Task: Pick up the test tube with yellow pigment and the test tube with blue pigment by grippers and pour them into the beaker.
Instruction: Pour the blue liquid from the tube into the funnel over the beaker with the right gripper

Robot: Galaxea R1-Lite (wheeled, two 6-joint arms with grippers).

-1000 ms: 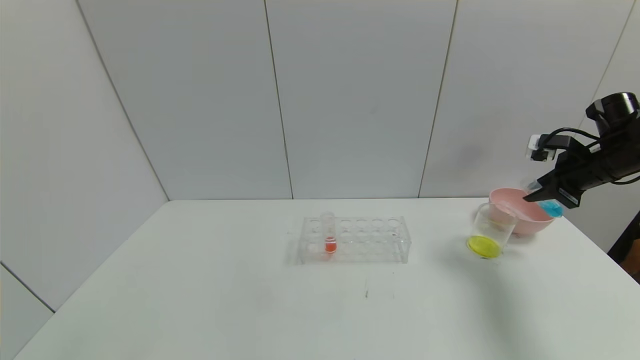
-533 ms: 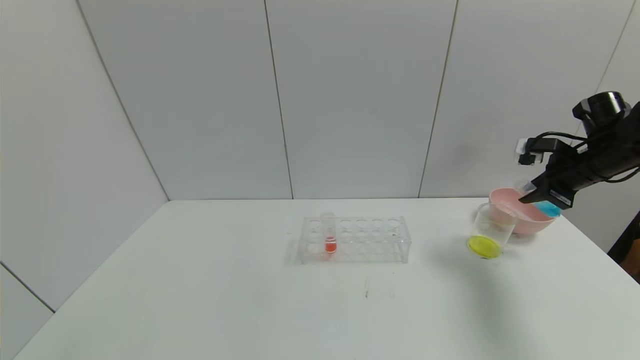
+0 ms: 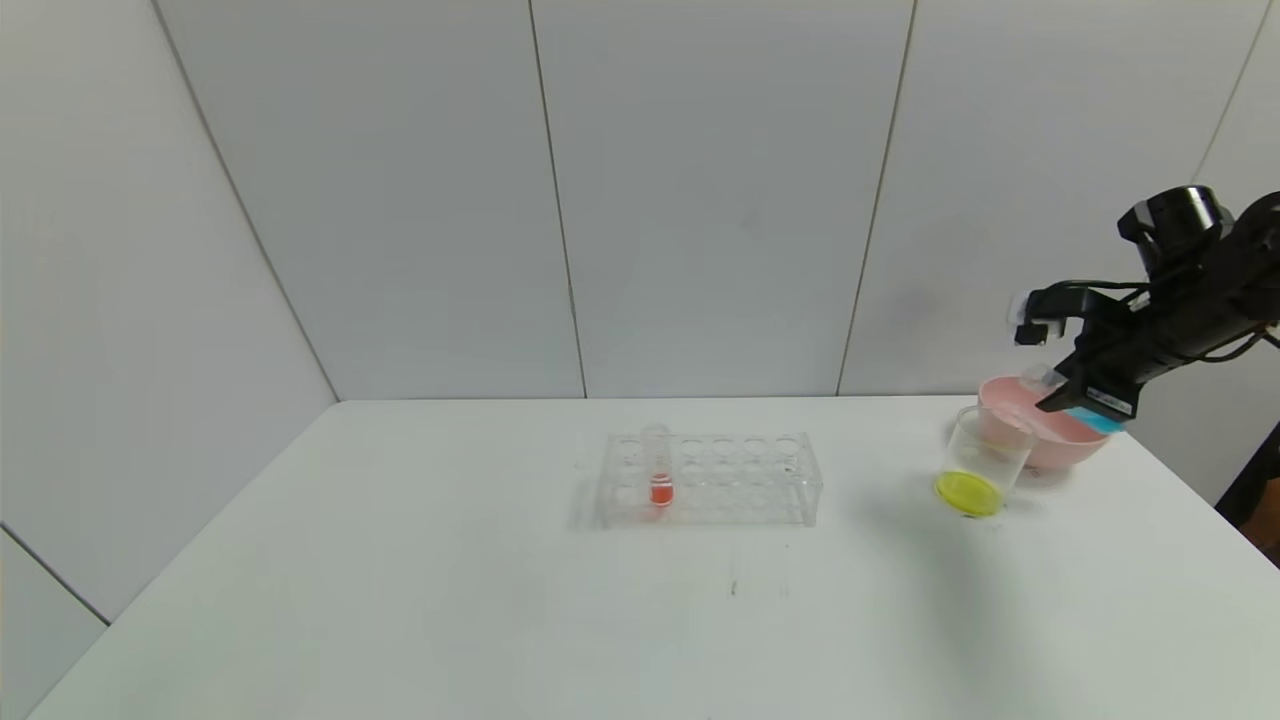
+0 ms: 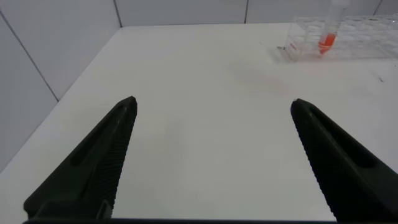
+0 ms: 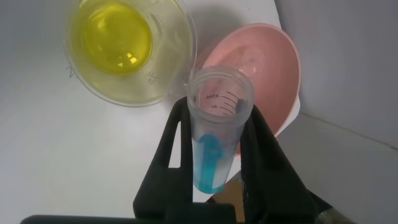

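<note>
My right gripper (image 3: 1052, 398) is shut on the test tube with blue pigment (image 5: 214, 134), held tilted with its open mouth toward the beaker, above the pink bowl. Cyan-blue liquid (image 3: 1098, 419) lies along the tube's lower side. The beaker (image 3: 985, 460) stands on the table's right side with yellow liquid (image 5: 116, 38) in its bottom, just left of and below the tube's mouth. The test tube with yellow pigment is not in view. My left gripper (image 4: 212, 106) is open and empty over bare table on the left, out of the head view.
A pink round bowl (image 3: 1050, 442) stands just behind and right of the beaker. A clear tube rack (image 3: 710, 480) in the table's middle holds one tube with orange-red liquid (image 3: 660, 490). The table's right edge is close to the bowl.
My right gripper has stayed nearly in place and tipped the blue tube a little further over, its mouth now nearer the beaker's rim. The left gripper shows no change.
</note>
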